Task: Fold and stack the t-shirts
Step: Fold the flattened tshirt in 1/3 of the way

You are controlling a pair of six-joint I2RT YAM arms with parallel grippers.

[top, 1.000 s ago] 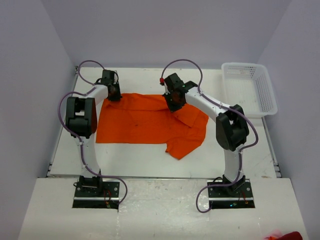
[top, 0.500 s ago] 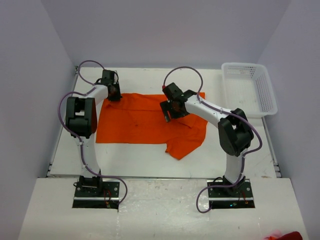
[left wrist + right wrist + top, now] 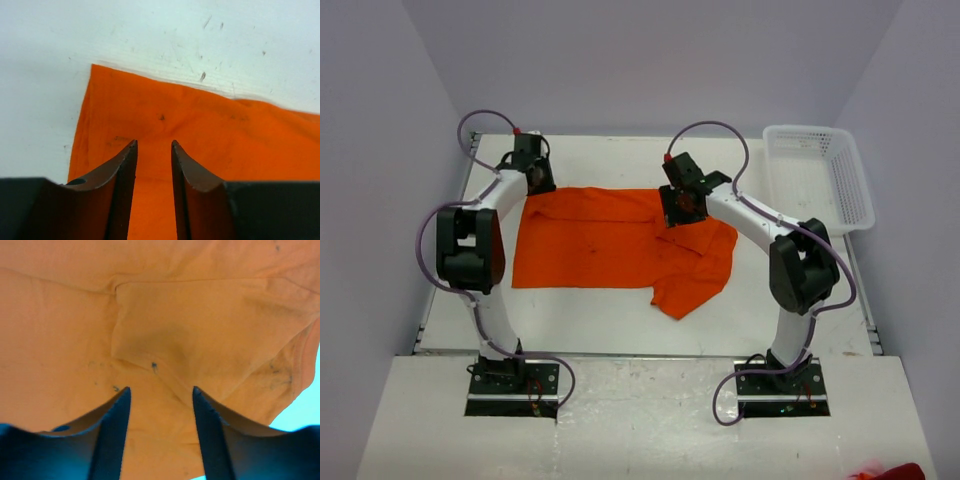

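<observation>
One orange t-shirt [image 3: 605, 245] lies spread on the white table, its right sleeve [image 3: 695, 280] creased toward the near side. My left gripper [image 3: 536, 182] hovers over the shirt's far left corner [image 3: 107, 85]; in the left wrist view its fingers [image 3: 153, 144] stand a narrow gap apart, with flat cloth showing between them. Over the far right part of the shirt is my right gripper [image 3: 681, 207], its jaws [image 3: 161, 390] wider apart above a wrinkled fold [image 3: 150, 347]. Neither gripper holds anything.
A white plastic basket [image 3: 847, 188] stands at the far right of the table. Purple cables loop above both arms. The table's left edge [image 3: 445, 260] runs close to the left arm, and a red scrap [image 3: 890, 470] shows at the bottom right.
The left gripper has opened off the shirt's far left corner and drawn back a little. The right gripper has opened, swung toward the near side, then moved back right over the shirt.
</observation>
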